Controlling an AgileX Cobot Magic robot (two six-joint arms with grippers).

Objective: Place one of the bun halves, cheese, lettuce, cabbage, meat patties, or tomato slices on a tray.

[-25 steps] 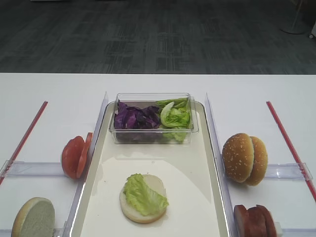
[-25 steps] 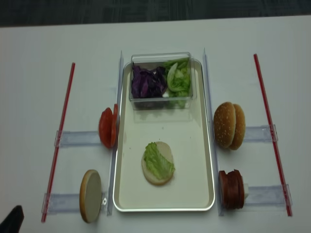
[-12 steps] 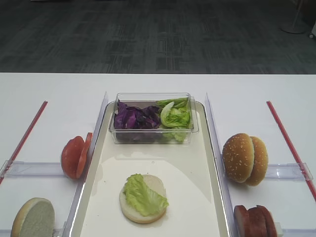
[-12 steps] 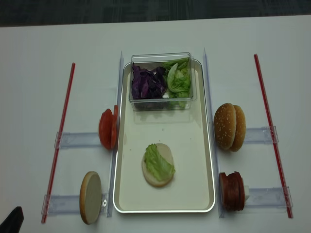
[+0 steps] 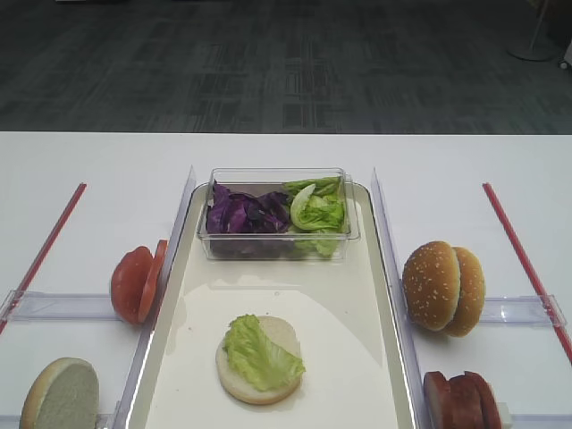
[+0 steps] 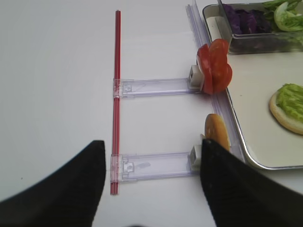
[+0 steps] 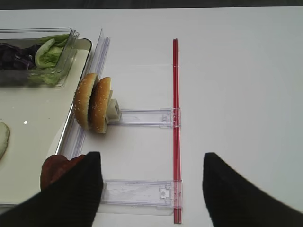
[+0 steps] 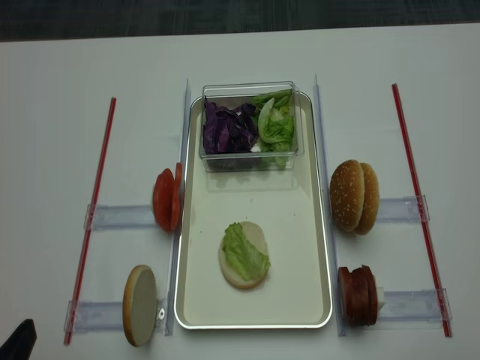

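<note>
**Tray holds one bun base topped with lettuce; both claws hang wide over the desk**

Tray [image 8: 311,225], long and cream-white with a silvery rim, lies in the middle of the white desk [image 8: 45,150]. On its near half sits one of the bun halves [image 8: 244,253], cut face up, with a ruffled lettuce [image 8: 244,250] leaf lying on it. At the tray's far end stands a clear plastic tub [image 8: 249,125] holding purple cabbage [image 8: 226,129] on the left and more green leaves on the right.

Just outside the tray's left rim, tomato slices [image 8: 166,199] stand on edge at the end of a clear plastic rail. Nearer the camera, a pale bun half [image 8: 139,304] stands on edge at a second rail. Off the right rim, two sesame bun tops [image 8: 354,196] stand side by side on edge, and nearer, the meat patties [image 8: 357,294] stand likewise. A red strip [image 8: 91,217] runs along the desk beyond the rails on the left, and another runs on the right.

In the right wrist view the right claw [image 7: 149,189] hangs above the desk beside the patties, its two dark fingers spread wide with nothing between them. In the left wrist view the left claw [image 6: 151,182] hangs over the rail by the pale bun half, fingers likewise wide apart and empty.
</note>
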